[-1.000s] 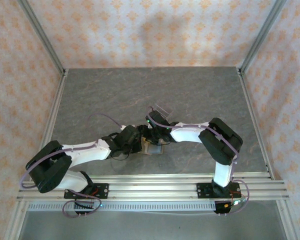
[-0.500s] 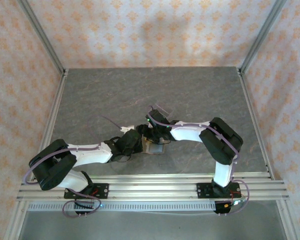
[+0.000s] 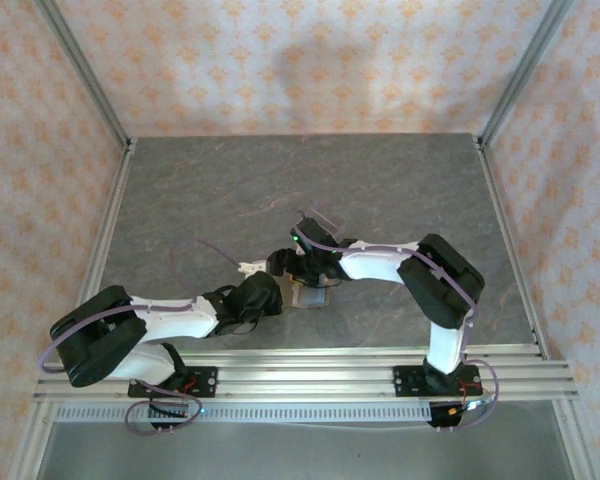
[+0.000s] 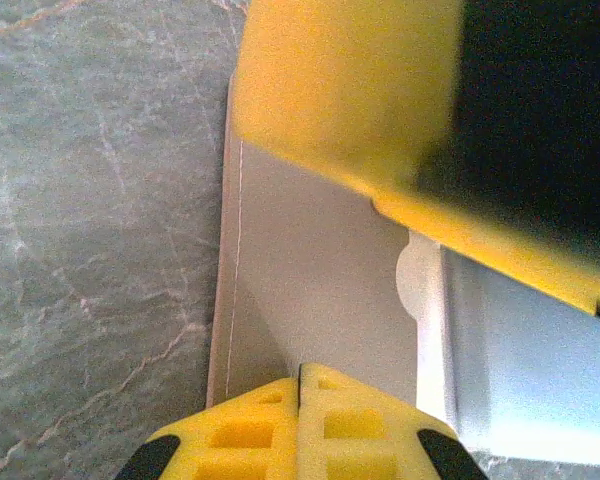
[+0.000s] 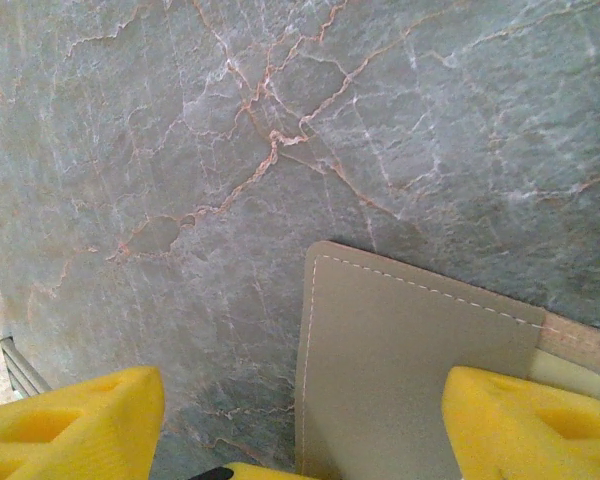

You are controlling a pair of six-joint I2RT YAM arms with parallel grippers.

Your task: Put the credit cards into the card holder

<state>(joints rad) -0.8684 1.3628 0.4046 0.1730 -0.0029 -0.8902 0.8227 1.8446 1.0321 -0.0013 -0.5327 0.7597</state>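
**Top external view: both tools meet at the card holder, mid-worktop**

The card holder, a flat tan pouch, lies on the worktop a little nearer than centre, between the two arms. The left tool has its yellow fingers pressed together with nothing between them, the tips at the near edge of the pouch. Whether they bear down on it I cannot tell. The right tool stands wide open astride one corner of the pouch. One finger is clear of the pouch over bare stone and the other is over its opposite side, so the tool has hold of nothing. From the left wrist, a right-tool finger hangs just above the pouch, and a half-round thumb notch sits at the edge of a pale strip I cannot identify.

The step in hand looks like readying the pouch to take the cards. To do it well, the left tool should pin one edge flat so the pouch cannot slide. The right tool should catch only the top flap, not both layers, and lift it slowly. The tools are very close, so each should move in turn to avoid a knock.

The worktop is smooth grey stone-look with pinkish veins, so a thin pouch is likely to skid. A clear stand is just beyond the tools. Walls in orange-patterned paper enclose three sides, with metal posts at the corners and rails along the near edge.
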